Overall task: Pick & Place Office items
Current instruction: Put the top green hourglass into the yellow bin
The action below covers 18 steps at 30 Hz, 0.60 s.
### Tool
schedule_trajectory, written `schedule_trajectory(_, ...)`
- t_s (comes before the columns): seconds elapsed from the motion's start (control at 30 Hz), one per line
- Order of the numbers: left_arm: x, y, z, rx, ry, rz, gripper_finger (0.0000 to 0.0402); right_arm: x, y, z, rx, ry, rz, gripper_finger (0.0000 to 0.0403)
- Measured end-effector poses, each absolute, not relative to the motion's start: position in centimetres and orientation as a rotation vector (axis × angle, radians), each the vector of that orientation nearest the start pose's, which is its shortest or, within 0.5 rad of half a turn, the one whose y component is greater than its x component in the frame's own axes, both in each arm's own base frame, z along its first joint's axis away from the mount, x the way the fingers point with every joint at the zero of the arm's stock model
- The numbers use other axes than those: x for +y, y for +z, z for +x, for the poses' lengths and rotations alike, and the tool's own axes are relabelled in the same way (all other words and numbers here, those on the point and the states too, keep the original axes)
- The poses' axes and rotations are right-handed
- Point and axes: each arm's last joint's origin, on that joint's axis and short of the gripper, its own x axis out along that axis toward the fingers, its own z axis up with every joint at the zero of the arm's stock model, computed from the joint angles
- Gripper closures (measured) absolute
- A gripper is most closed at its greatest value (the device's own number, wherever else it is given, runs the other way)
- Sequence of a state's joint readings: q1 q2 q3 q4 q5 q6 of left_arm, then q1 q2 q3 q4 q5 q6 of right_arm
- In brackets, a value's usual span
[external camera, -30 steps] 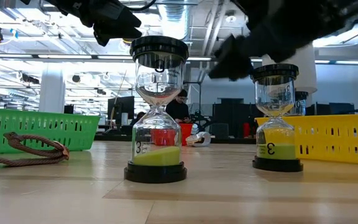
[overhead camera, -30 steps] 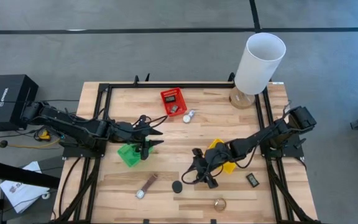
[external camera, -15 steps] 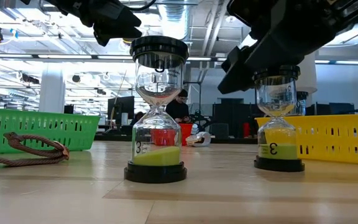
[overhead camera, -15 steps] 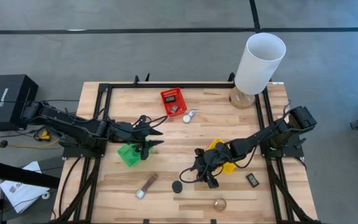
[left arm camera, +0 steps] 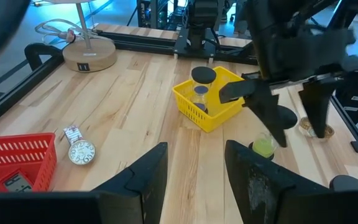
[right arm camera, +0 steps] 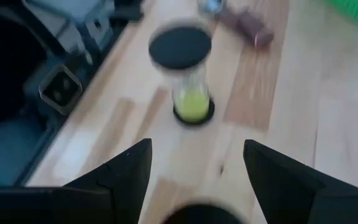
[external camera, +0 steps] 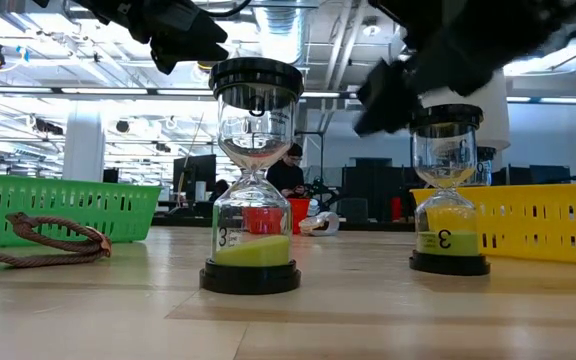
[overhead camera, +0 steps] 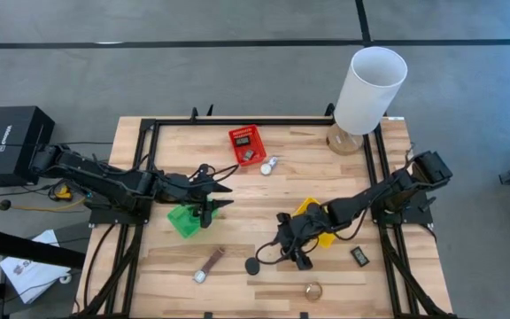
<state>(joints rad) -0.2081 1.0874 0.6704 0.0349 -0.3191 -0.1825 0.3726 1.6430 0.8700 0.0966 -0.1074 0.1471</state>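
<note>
My right fingers (overhead camera: pixel 283 250), partly open and empty, have shifted closer over the sand timer (overhead camera: pixel 252 265); pickup appears imminent. Left fingers (overhead camera: pixel 209 197), half open and empty, stay over the table beside the green basket (overhead camera: pixel 182 222).

The table (overhead camera: pixel 273 190) is pale smooth wood, the baskets (external camera: pixel 538 220) ribbed plastic, the hourglasses (external camera: pixel 254 180) clear glossy glass with black caps.
</note>
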Motion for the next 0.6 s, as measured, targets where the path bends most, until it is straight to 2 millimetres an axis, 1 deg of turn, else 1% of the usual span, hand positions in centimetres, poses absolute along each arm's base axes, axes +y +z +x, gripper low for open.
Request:
schedule_trajectory(0.23, -3.93, 25.74, 23.08, 0.358, 0.144, -0.079, 0.0247, 12.23, 17.35, 30.4, 0.773, 0.401, 0.04, 0.0158)
schedule_trajectory(0.33, -3.93, 25.73, 23.08, 0.358, 0.147, -0.077, 0.0247, 12.22, 16.72, 30.43, 0.806, 0.393, 0.04, 0.0158)
schedule_trajectory(0.6, -3.92, 25.73, 23.08, 0.358, 0.147, -0.077, 0.0247, 12.35, 16.7, 30.27, 0.818, 0.395, 0.043, 0.0158)
